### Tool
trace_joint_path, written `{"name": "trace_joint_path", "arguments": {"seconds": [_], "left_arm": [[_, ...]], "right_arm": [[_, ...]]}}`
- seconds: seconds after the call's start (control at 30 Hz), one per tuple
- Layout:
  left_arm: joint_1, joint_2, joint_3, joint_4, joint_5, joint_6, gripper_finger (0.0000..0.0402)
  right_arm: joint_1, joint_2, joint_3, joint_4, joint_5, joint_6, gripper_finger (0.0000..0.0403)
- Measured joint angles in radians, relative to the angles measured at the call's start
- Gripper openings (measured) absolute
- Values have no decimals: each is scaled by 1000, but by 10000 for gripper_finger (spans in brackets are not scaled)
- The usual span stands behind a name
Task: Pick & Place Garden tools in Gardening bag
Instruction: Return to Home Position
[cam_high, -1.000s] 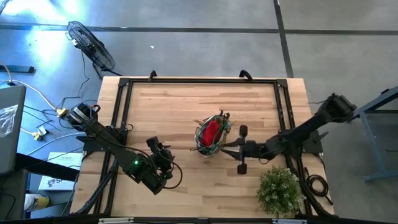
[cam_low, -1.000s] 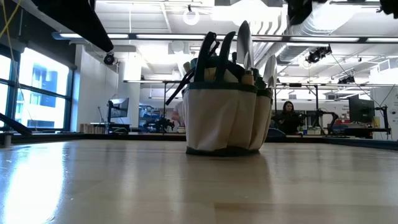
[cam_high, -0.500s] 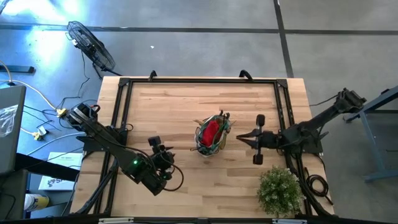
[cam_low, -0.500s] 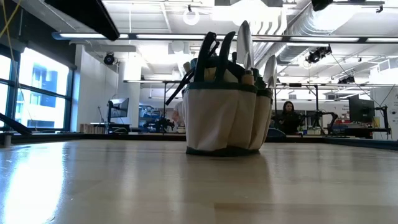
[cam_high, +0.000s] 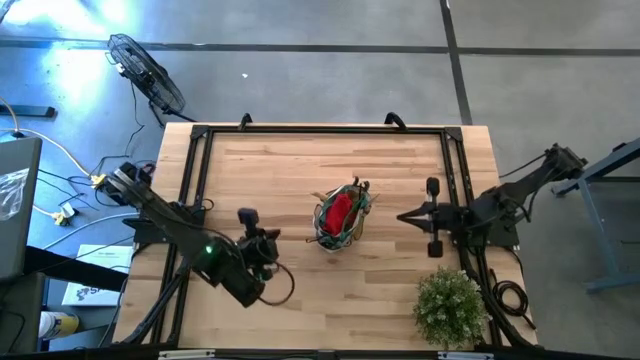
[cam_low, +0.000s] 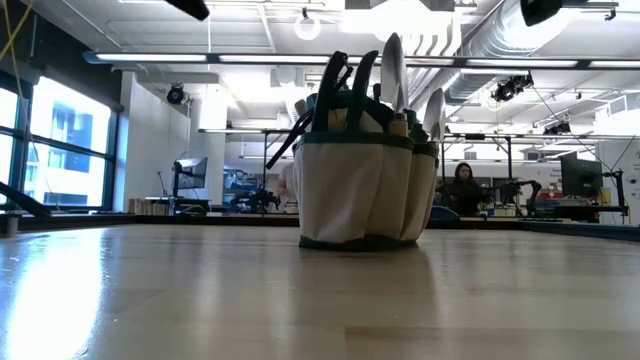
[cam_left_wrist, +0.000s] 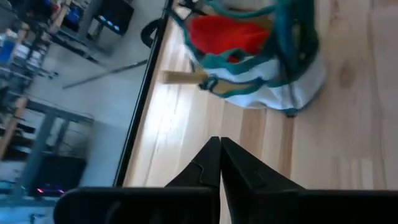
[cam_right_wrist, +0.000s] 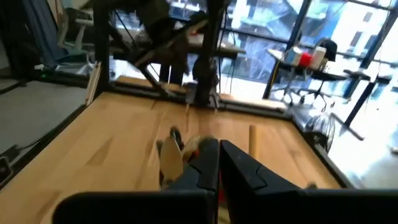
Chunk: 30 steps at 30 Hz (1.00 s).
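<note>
table (cam_high: 260, 170): pale wood, framed by dark rails.
bag (cam_high: 340, 216): 1, set upright near the middle of the table, between the 2 arms.
tools (cam_low: 345, 80): all are lodged in the bag; a trowel blade (cam_low: 392, 65) and dark handles are seen standing above its rim, a red cloth piece (cam_high: 338, 210) is tucked into the top, and 1 wooden handle (cam_left_wrist: 183, 77) is seen sticking out at the side.
left claw (cam_left_wrist: 219, 142): clenched, nothing grasped; raised over the table's left part, pointed at the bag, well apart from it.
right claw (cam_high: 403, 215): clenched, nothing grasped; raised by the table's right rail, apart from the bag.
potted plant (cam_high: 450, 305): 1, placed at the table's near right corner.
</note>
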Motion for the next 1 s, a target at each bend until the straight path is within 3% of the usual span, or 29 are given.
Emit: {"name": "trace_joint_path", "arguments": {"seconds": [0.3, 0.4, 0.53, 0.63, 0.83, 1.0], "left_arm": [[102, -207, 1, 13, 94, 112, 1], [121, -277, -31, 107, 103, 199, 1], [147, -411, -157, 339, 232, 354, 0], [171, -522, -294, 530, 314, 417, 0], [214, -704, -575, 837, 374, 450, 0], [254, -780, -701, 973, 481, 450, 0]], "right_arm": [[0, -160, 0, -232, -144, 106, 3], [0, -206, 0, -310, -199, 143, 3], [0, -250, -2, -406, -204, 213, 3], [0, -287, -21, -411, -266, 236, 3], [0, -422, -117, -361, -347, 255, 3], [0, -560, -201, -314, -359, 255, 3]]}}
